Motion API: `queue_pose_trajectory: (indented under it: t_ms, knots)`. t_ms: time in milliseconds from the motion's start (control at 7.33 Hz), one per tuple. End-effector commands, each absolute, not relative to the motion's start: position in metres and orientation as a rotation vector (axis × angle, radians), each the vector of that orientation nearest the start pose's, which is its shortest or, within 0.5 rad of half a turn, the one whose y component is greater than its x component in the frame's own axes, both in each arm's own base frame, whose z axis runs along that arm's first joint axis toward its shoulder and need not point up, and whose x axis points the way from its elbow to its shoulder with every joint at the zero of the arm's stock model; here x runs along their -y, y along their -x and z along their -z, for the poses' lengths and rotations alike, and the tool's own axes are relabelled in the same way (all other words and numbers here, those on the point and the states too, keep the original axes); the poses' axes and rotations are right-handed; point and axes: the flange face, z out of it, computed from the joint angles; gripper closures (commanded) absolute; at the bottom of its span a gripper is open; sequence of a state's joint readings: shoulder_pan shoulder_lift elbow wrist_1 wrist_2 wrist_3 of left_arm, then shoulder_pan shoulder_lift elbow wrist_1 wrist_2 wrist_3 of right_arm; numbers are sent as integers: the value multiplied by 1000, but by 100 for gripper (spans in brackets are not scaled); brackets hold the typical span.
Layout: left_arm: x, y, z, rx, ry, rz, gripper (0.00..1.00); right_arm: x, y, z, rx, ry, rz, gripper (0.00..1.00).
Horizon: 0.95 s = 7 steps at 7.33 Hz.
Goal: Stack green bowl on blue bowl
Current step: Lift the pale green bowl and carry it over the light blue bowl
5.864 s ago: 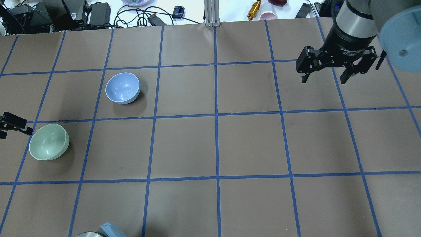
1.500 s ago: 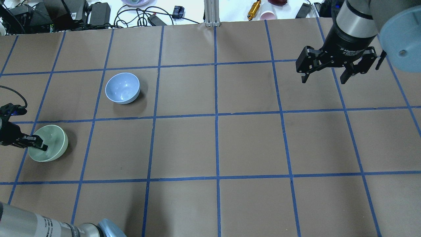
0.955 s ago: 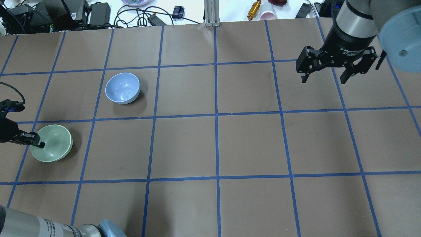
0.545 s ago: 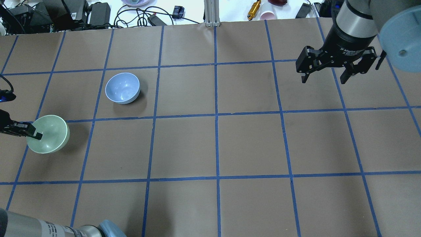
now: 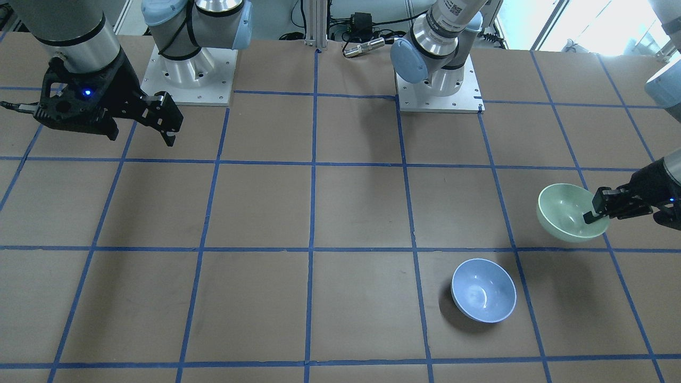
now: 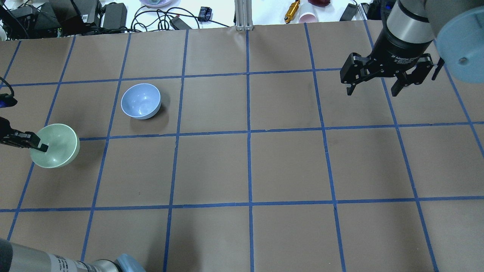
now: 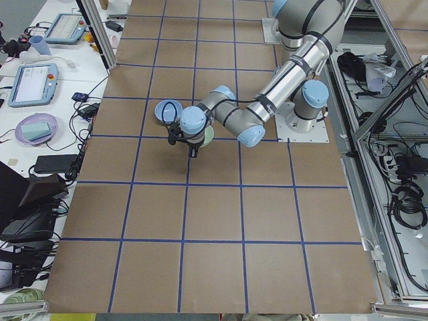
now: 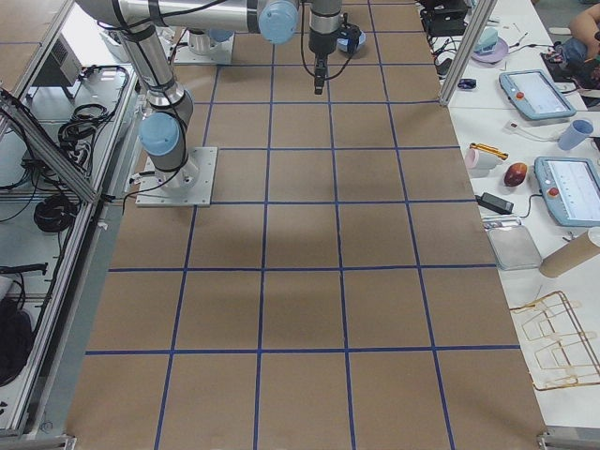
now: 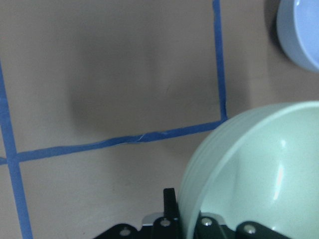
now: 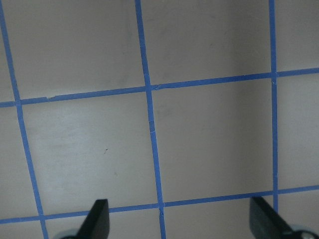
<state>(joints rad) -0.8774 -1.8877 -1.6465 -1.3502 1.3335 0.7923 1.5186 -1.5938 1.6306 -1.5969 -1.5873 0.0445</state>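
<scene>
Overhead exterior shows you the left gripper [image 6: 36, 145] clamped on the rim of the green bowl [image 6: 58, 147], near but apart from the blue bowl [image 6: 140, 101]; the right gripper [image 6: 372, 91] hangs spread wide. Front-facing, your green bowl tilts. Left wrist: jaws straddle its rim.

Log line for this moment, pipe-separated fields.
left end effector: shut on green bowl rim | blue bowl: upright, empty, apart | right end effector: open, empty | stack: not done

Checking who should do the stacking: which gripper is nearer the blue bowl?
Left. The left gripper, shut on the rim of the green bowl, is close beside the blue bowl; the right gripper hangs open far across the table.
</scene>
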Motion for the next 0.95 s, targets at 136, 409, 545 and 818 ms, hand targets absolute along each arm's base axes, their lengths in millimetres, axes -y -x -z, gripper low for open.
queue_pose_trajectory:
  t_ms: [136,409,545,818]
  knots:
    - [582,-203,-326,-3486,60,25,88,487,-106,-472,-3155,-152,-17,0]
    - [609,-141,-324,-3486,170,3,88,487,-106,-472,-3155,-152,-17,0]
    - [623,-134,-313,-3470,170,55,88,487,-106,-472,-3155,-152,-17,0]
    - [636,-132,-285,-3469,197,34,88,487,-106,-472,-3155,-152,-17,0]
